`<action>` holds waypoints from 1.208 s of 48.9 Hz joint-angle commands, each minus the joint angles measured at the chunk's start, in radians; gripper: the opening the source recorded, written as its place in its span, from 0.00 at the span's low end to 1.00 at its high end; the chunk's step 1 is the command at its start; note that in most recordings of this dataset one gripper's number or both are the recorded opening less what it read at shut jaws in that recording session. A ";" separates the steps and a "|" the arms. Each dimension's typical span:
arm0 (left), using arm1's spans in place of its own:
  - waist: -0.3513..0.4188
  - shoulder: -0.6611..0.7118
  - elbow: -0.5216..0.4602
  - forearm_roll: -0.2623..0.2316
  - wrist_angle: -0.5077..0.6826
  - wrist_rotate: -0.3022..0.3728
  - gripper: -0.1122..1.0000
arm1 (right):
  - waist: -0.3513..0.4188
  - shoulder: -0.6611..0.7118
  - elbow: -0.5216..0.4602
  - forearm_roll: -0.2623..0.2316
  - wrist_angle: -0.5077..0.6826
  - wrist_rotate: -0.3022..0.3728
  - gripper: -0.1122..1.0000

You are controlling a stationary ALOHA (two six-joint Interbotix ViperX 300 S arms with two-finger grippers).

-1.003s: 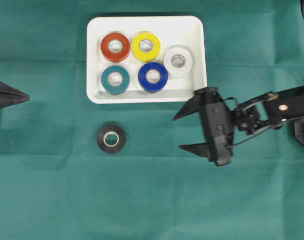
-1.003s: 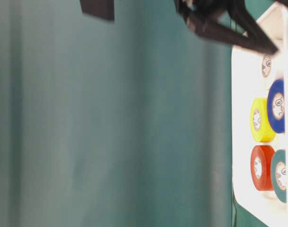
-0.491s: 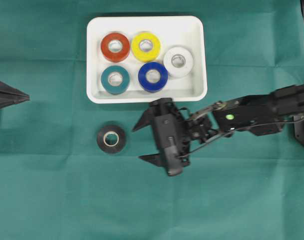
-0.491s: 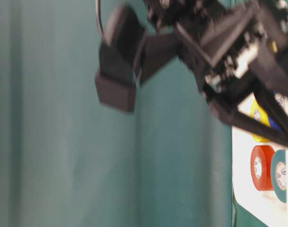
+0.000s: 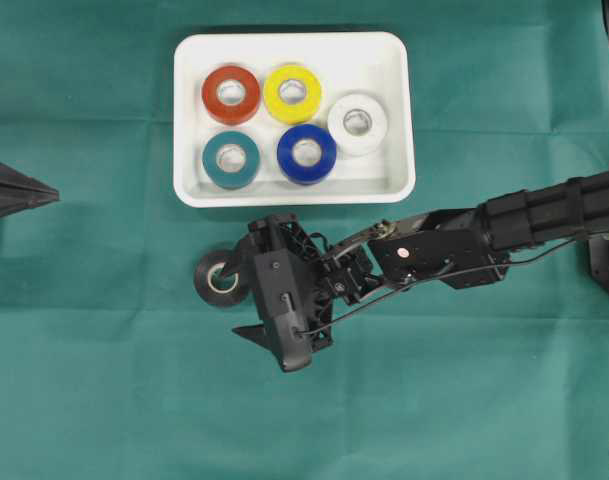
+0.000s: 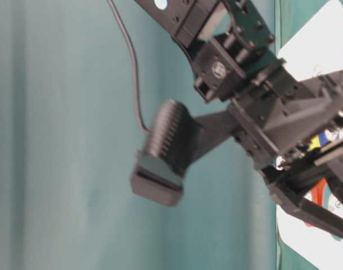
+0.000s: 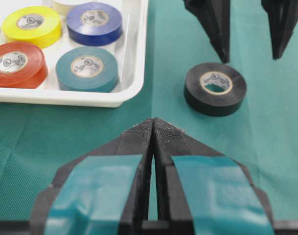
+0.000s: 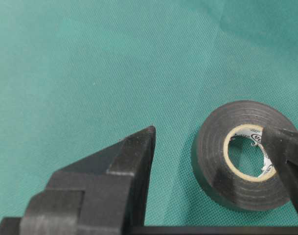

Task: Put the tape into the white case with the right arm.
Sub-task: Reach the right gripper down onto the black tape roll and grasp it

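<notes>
While the black tape [image 5: 221, 278] lies flat on the green cloth [image 5: 104, 400], just below the white case [image 5: 396, 120], the right gripper [image 5: 246, 301] is held beside it with its jaws spread wide and nothing grasped. One finger [image 8: 285, 156] is seen over the roll's core, the other [image 8: 124, 166] outside it. Five coloured rolls are kept in the case. The left gripper [image 7: 153, 128] is pressed closed, well apart.

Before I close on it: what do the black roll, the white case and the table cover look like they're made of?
Black roll: probably vinyl electrical tape, slightly glossy, with layered winding edges and a printed cardboard-like core. White case: likely smooth moulded plastic, given its rounded corners and uniform raised rim. Table cover: green woven fabric, matte, with fine weave and fold creases showing.
</notes>
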 commanded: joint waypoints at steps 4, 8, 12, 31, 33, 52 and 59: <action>0.003 0.008 -0.012 0.000 -0.008 -0.002 0.11 | 0.000 -0.005 -0.040 0.000 0.034 0.000 0.68; 0.003 0.008 -0.012 0.000 -0.008 -0.002 0.11 | 0.000 0.003 -0.048 -0.002 0.044 0.002 0.68; 0.003 0.008 -0.012 0.000 -0.008 -0.002 0.11 | 0.000 0.017 -0.052 -0.002 0.048 0.006 0.68; 0.003 0.008 -0.012 0.000 -0.008 0.000 0.11 | 0.002 0.083 -0.092 0.000 0.087 0.009 0.68; 0.003 0.008 -0.012 0.000 -0.009 0.000 0.11 | 0.000 0.084 -0.095 0.002 0.103 0.011 0.68; 0.003 0.008 -0.012 0.000 -0.008 -0.002 0.11 | 0.000 0.084 -0.106 0.003 0.147 0.012 0.38; 0.003 0.008 -0.012 0.002 -0.008 0.000 0.11 | 0.006 0.083 -0.104 0.003 0.149 0.012 0.18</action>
